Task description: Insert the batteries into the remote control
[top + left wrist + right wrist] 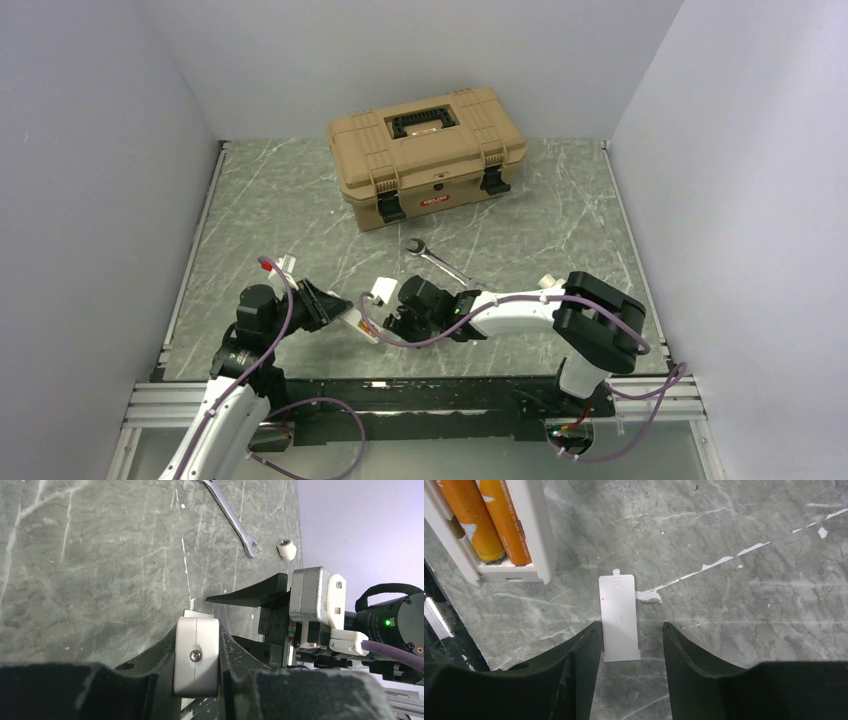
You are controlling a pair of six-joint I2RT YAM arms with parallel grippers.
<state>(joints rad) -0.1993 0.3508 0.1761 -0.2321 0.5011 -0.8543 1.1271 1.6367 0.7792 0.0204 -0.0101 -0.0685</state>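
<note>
Batteries [489,515], two and orange, are seen seated side by side in the open compartment of the remote control [531,530], which fills the eleven o'clock corner of the right wrist view. The remote control is clamped at one end by the left gripper [335,312]. In the left wrist view its white end face, with a small screw in it, is pinched between the two black fingers [150,685].

In the overhead view the remote control is held low over the grey marbled table [280,220], near the front edge, at about seven o'clock from the steel wrench [438,262]. From the left gripper it is pointed between four and five o'clock, where the right gripper [631,627] is met.

The right gripper is open, its jaws spread to either side of a flat white battery cover [619,615]. The cover is laid flat on the table, its tab pointed to twelve o'clock in the right wrist view. Its one edge is met by the nine o'clock finger, while a strip of table is left bare before the three o'clock finger. The cover lies at about four o'clock of the remote control's open end.

A tan toolbox [425,150], latched shut, is set at twelve o'clock from the wrench. A small white cylindrical piece [286,548] lies just beside the wrench's open-jawed end.
</note>
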